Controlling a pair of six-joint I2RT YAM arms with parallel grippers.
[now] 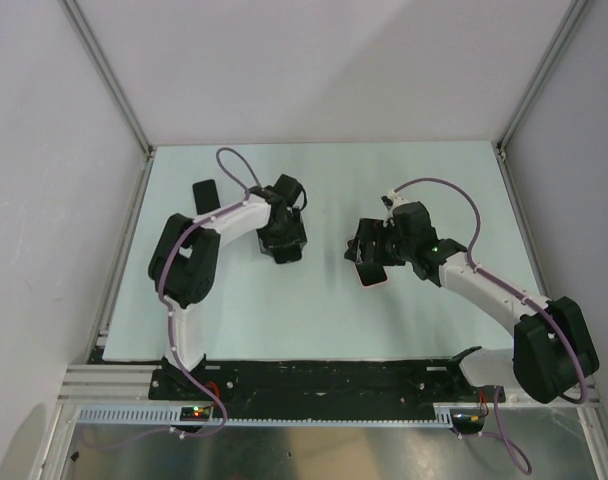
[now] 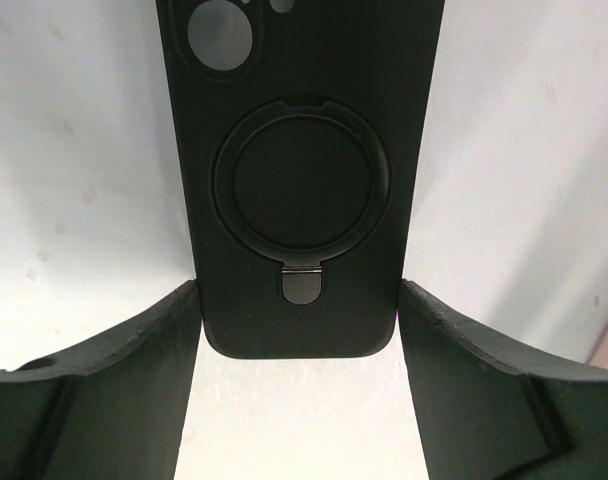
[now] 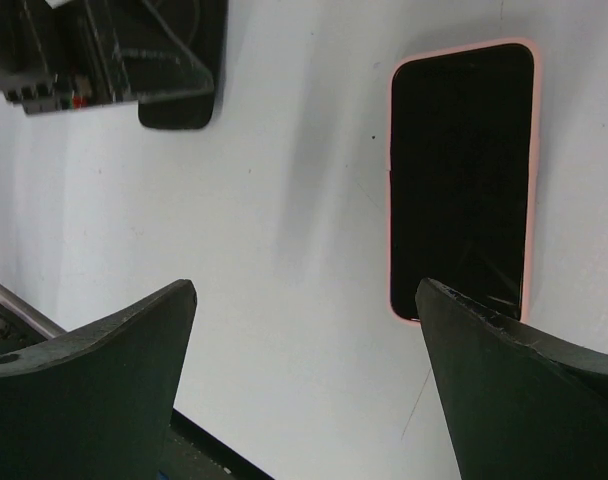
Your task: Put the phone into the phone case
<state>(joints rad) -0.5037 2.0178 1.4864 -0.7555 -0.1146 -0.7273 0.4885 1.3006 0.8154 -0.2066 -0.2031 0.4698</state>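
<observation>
The black phone case (image 2: 304, 180) is held back up in my left gripper, showing its ring stand and camera cut-out. My left gripper (image 2: 299, 290) straddles the case's near end, and both fingertips press against its long edges. In the top view that gripper (image 1: 282, 238) covers most of the case. The phone (image 3: 462, 170), pink-rimmed with a dark screen facing up, lies flat on the table. My right gripper (image 3: 306, 285) hangs open above bare table just left of the phone, its right finger (image 3: 504, 350) overlapping the phone's near corner. From above, the phone (image 1: 372, 277) lies under the right gripper (image 1: 367, 255).
A small black rectangular object (image 1: 204, 195) lies at the back left of the pale green table (image 1: 314, 320). Metal frame posts and white walls close in the back and sides. A black rail (image 1: 314, 378) runs along the near edge between the arm bases.
</observation>
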